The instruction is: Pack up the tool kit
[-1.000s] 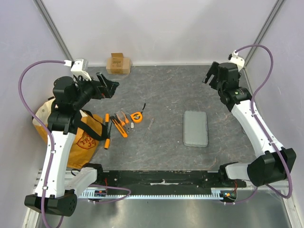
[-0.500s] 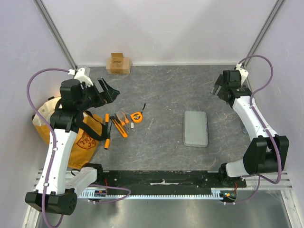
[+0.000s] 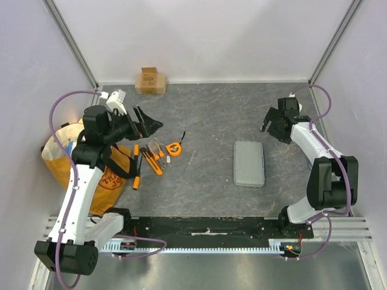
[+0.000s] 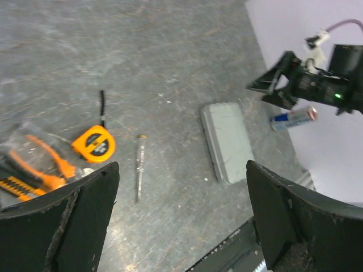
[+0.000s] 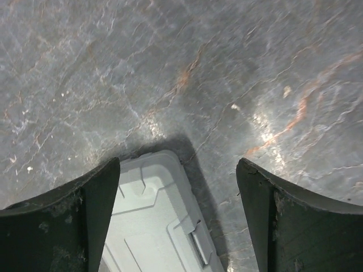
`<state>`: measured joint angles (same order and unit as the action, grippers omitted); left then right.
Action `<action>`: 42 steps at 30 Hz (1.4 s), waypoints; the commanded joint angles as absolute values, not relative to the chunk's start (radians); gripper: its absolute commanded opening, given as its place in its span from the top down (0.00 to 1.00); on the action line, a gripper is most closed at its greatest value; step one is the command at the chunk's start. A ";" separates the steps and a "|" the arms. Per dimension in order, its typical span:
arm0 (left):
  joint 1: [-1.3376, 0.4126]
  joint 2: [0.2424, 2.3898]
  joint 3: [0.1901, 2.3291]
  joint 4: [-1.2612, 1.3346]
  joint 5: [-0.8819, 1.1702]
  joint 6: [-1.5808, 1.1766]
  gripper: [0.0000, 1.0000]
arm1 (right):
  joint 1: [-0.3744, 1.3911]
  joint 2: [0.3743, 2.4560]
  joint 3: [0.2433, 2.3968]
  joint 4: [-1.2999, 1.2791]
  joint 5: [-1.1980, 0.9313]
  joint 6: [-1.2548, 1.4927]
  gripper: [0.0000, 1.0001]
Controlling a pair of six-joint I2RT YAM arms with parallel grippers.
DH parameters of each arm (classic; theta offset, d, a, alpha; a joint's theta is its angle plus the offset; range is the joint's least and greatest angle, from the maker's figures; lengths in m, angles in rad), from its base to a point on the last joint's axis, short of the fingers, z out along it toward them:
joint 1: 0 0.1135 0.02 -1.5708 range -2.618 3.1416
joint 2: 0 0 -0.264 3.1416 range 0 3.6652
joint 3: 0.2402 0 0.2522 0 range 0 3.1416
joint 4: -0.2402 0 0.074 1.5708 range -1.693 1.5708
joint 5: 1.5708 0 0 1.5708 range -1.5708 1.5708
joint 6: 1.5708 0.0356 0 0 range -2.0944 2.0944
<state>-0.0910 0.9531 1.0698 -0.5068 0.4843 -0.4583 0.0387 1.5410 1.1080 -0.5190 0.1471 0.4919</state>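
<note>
From above, we are seeing the case lying shut and flat on the table, its long axis running 12 to 6. The right jaws are standing spread and empty beyond its far right corner, so the case is sitting at 7 o'clock from them. The right arm, much the nearer one, is holding a doubled-back pose with its wrist tipping down at the table. The left jaws, likewise spread and empty, are hovering with the tape measure at 5 o'clock from them.

Through the left wrist camera, we are looking between wide-apart jaws at the pliers and tape measure at 9 o'clock. A loose screwdriver is lying at centre, and the case is well apart at 3 o'clock.

Through the right wrist camera, one latched end of the case is showing at 6 o'clock, filling most of the gap between the open jaws. We are judging that the coming move is calling for a short drop that way.
</note>
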 commanded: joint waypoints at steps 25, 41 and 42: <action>-0.368 1.164 0.805 -0.218 0.566 -0.670 0.07 | 0.331 1.222 0.661 -0.339 -0.100 0.839 0.27; -0.475 1.732 1.130 -0.156 0.535 -0.480 0.11 | 0.443 1.587 0.923 -0.229 0.113 0.690 0.09; -0.482 1.756 1.155 -0.172 0.516 -0.466 0.11 | 0.440 1.607 0.945 -0.233 0.107 0.677 0.09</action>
<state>-0.4492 1.6852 1.0409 -0.1959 0.5480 -0.5804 0.4465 1.5597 0.8700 -0.2420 0.0330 0.7490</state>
